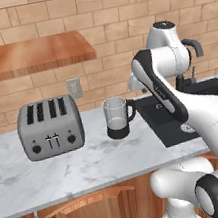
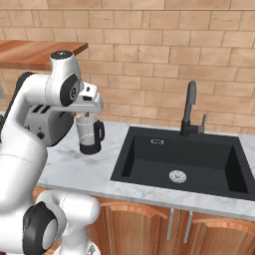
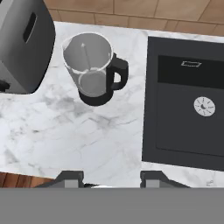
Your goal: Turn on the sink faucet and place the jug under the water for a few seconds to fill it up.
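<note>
The jug, clear glass with a black base and handle, stands upright on the marble counter between the toaster and the sink. My gripper hovers in front of it and higher up, pointing down, open with nothing between its fingertips. In the hand view the jug lies ahead and to the left of the fingertips. The dark sink faucet rises behind the black sink, with its small lever at the base. The water is out of view; none shows at the spout.
A grey four-slot toaster stands close to the jug's left. A wooden shelf hangs on the brick wall above it. A wall outlet sits behind. The counter's front edge runs just below the fingertips.
</note>
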### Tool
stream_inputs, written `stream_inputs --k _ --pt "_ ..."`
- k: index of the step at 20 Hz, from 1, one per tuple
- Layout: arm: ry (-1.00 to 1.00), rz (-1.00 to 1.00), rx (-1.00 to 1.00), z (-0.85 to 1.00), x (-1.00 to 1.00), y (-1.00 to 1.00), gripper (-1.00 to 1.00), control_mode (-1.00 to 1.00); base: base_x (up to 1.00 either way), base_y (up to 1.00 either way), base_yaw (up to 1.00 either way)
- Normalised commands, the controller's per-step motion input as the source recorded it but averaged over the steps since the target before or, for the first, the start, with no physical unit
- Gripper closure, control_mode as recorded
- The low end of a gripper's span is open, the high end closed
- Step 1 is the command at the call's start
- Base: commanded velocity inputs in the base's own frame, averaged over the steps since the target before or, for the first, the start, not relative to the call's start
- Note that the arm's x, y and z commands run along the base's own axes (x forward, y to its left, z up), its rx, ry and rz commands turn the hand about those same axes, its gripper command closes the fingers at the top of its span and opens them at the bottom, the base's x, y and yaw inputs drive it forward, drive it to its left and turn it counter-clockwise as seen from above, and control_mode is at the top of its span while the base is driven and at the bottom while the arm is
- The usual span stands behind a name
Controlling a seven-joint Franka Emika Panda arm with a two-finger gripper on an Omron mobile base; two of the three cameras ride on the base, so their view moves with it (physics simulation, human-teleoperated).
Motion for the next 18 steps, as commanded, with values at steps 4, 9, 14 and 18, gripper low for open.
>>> stream_inputs --k 4,9,14,18 --pt "-0.04 0.02 -0.01 0.00 -0.34 0.00 -1.00 -1.00 0.00 0.00 0.00" --pt "-0.09 0.01 0.00 0.00 -0.40 0.00 -1.00 -1.00 0.00 0.00 0.00" --pt "0.00 0.00 0.00 0.00 0.00 0.00 -1.00 -1.00 0.00 0.00 0.00" --pt "0.00 0.00 0.00 0.00 0.00 0.00 -1.00 -1.00 0.00 0.00 0.00"
